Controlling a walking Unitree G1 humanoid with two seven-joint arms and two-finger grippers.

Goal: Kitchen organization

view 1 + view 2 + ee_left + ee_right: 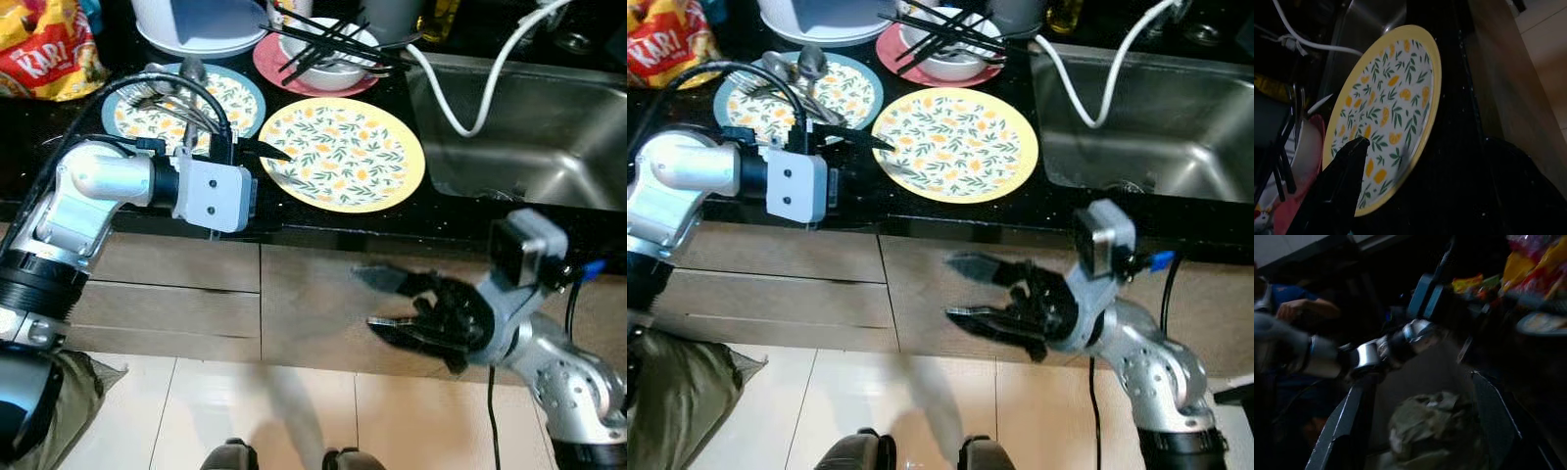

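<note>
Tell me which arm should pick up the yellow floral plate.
Left. The left gripper sits at the yellow plate's rim on the counter, while the right gripper hangs open below, before the drawers.

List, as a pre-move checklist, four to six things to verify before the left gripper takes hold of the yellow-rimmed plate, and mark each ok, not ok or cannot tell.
1. Left gripper at the near-left rim of the yellow-rimmed plate: ok.
2. Fingers open enough for the rim: ok; one finger lies over the rim, the other below it.
3. Plate lies flat on the black counter with nothing on it: ok.
4. Blue-rimmed plate beside it, holding cutlery, apart from the yellow one: ok.
5. Right gripper out of the way, open, low before the cabinet front: ok.
6. Grip secure: cannot tell; the fingers have not closed.
</note>
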